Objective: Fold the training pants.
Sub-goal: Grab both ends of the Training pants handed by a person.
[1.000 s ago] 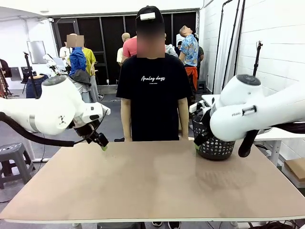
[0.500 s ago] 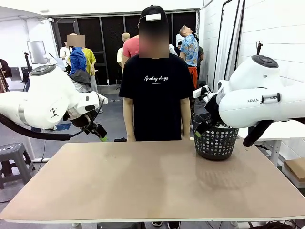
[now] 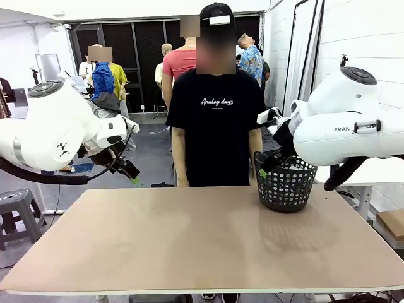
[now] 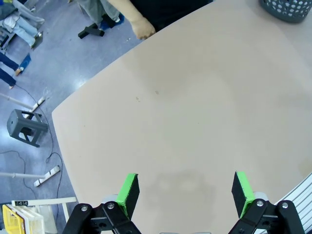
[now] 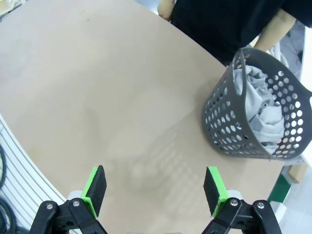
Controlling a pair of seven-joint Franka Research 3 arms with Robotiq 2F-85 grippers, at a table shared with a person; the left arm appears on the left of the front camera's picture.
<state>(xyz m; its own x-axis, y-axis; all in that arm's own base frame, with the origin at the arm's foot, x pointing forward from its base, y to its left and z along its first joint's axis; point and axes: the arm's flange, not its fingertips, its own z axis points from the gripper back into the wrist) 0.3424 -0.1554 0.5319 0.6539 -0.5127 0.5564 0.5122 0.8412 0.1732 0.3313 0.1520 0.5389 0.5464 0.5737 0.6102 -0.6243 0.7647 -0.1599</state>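
The training pants (image 5: 259, 108) are a crumpled light grey bundle inside the black mesh basket (image 5: 229, 127), which stands at the table's far right (image 3: 285, 189). My right gripper (image 5: 155, 191) hangs open above bare tabletop, the basket ahead and to its right. From the front, it (image 3: 262, 170) overlaps the left part of the basket. My left gripper (image 4: 185, 191) is open and empty over the table's left part, seen from the front (image 3: 134, 180) raised above the far left edge.
A person in a black T-shirt (image 3: 218, 113) stands at the far edge, one hand (image 4: 141, 30) hanging by the table. The brown table (image 3: 202, 240) is bare apart from the basket. A grey stool (image 4: 28, 127) stands on the floor to the left.
Both arms have lifted, which uncovers more of the basket. The person has stepped a little to the right. Both grippers stay open.
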